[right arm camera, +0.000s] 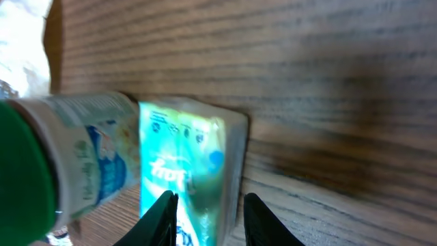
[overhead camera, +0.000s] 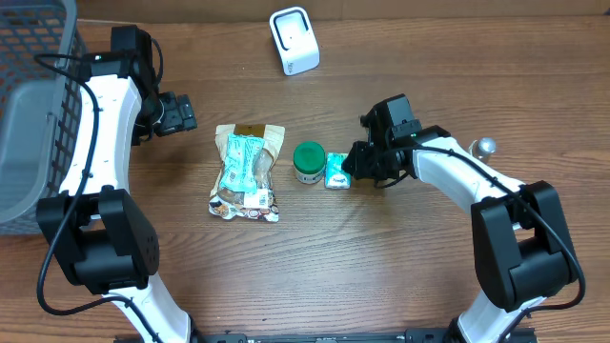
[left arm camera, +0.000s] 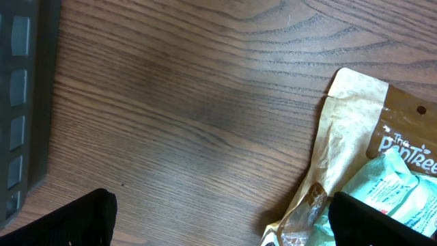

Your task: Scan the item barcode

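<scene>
Lying on the brown wooden bench (overhead camera: 400,276), the small teal-and-white packet (overhead camera: 336,171) touches the white jar with a green lid (overhead camera: 308,162) on one side. The right gripper (overhead camera: 355,168) sits at the packet's opposite side, its two black fingers (right arm camera: 164,215) partly parted and flanking the packet's near edge (whether they actually clamp it, I cannot tell). The left gripper (overhead camera: 177,112) hovers wide open over bare wood, near the tan-topped clear snack bag (overhead camera: 246,171). A white box-shaped scanner (overhead camera: 294,40) stands well apart.

Matt wood table (overhead camera: 381,276), glossy teal packet (overhead camera: 336,171)
</scene>
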You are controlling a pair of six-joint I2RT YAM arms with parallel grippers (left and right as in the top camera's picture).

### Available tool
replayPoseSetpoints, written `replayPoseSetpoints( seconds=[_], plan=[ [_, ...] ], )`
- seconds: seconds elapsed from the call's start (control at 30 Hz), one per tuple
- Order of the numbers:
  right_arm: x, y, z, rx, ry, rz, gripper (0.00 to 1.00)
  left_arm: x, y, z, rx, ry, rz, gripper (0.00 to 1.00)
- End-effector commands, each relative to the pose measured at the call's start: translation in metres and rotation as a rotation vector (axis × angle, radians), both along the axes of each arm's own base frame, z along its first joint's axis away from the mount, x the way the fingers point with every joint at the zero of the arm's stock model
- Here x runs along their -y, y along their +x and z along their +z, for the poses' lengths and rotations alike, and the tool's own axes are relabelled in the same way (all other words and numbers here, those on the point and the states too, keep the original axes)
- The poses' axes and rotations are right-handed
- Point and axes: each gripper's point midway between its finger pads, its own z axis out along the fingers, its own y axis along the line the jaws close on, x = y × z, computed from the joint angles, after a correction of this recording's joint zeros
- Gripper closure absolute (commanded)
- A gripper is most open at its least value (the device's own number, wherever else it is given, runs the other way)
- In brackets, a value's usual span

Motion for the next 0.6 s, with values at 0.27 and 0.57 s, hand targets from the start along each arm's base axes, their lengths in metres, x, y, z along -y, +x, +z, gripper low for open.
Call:
replayPoseSetpoints(
  seconds=[0.27, 0.57],
  plan=[
    [-0.0043, -0.0016, -0.0069, 0.02, 0.032, -0.004, 0.71, 0.0008, 0.0038, 0.0084, 0.024, 0.01, -0.016, 0.01],
    [-0.0038, -0.0005, -0.0099, 0.03, 0.035, -0.014, 0.72, 0.0008, 0.0038, 0.0084, 0.024, 0.01, -0.016, 0.0]
  ],
)
